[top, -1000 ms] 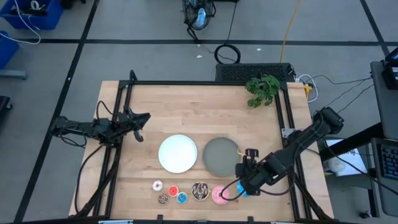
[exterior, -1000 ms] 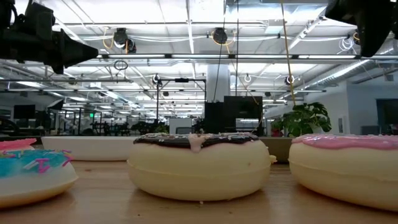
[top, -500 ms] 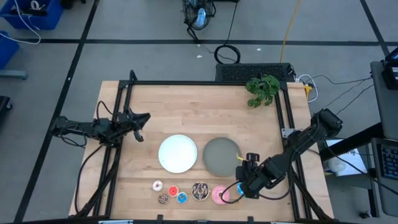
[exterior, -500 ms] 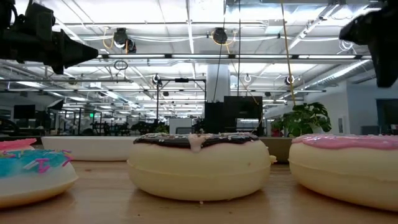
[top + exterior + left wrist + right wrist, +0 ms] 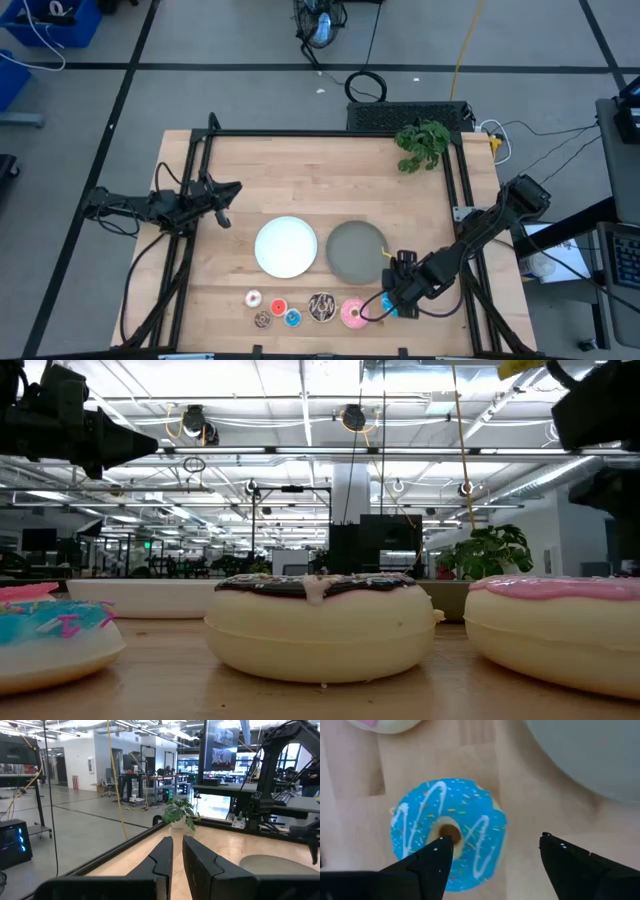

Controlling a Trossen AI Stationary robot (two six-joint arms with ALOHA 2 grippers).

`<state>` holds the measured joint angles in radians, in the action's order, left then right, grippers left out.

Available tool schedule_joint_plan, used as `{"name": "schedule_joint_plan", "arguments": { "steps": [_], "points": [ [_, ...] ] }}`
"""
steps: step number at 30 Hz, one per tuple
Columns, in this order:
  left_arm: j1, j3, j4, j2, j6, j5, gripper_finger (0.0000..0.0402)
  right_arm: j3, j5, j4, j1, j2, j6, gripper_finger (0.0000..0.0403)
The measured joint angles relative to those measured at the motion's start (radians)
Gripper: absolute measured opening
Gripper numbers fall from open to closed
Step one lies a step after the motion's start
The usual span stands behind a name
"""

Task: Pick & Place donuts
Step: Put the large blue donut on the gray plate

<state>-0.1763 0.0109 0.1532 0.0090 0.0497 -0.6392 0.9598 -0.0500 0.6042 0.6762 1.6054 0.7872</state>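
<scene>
**Right gripper spread wide over the blue donut at the table's front edge**

You have a pale wooden table carrying a round white plate and a round grey plate side by side toward its front edge, the grey one nearer the right edge. A green leafy plant sits at the back right corner.

Along the front edge you see the donuts in a row: the large pink-iced ring donut beside the large chocolate-iced sprinkled ring donut, then the tiny ones: blue, red, brown and white-pink.

Your right gripper hangs just above the large blue-iced ring donut with white drizzle, at the right end of that row, jaws released and wide; one finger overlaps the hole.

Your left gripper waits near the left edge, jaws clenched on nothing.
</scene>
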Motion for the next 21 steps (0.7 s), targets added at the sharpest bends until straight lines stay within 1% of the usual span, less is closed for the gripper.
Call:
{"name": "schedule_joint_plan", "arguments": {
  "steps": [4,14,17,19,21],
  "points": [
    [0.0,0.0,0.0,0.0,0.0,0.0,0.0047,-0.036,0.01,-0.048,0.0,0.0,0.005,0.0283],
    [0.0,0.0,0.0,0.0,0.026,0.0,0.0047,-0.152,-0.006,-0.151,0.0,-0.006,0.041,0.0261],
    [0.0,0.0,0.001,0.0,0.024,0.0,0.0047,-0.155,-0.025,-0.176,0.0,-0.005,0.046,0.0237],
    [0.0,0.0,0.0,0.0,0.024,0.0,0.0047,-0.152,-0.026,-0.204,0.0,-0.005,0.034,0.0209],
    [0.0,0.0,0.001,0.0,0.024,0.0,0.0047,-0.141,-0.022,-0.207,0.0,-0.004,0.016,0.0172]
  ]
}}
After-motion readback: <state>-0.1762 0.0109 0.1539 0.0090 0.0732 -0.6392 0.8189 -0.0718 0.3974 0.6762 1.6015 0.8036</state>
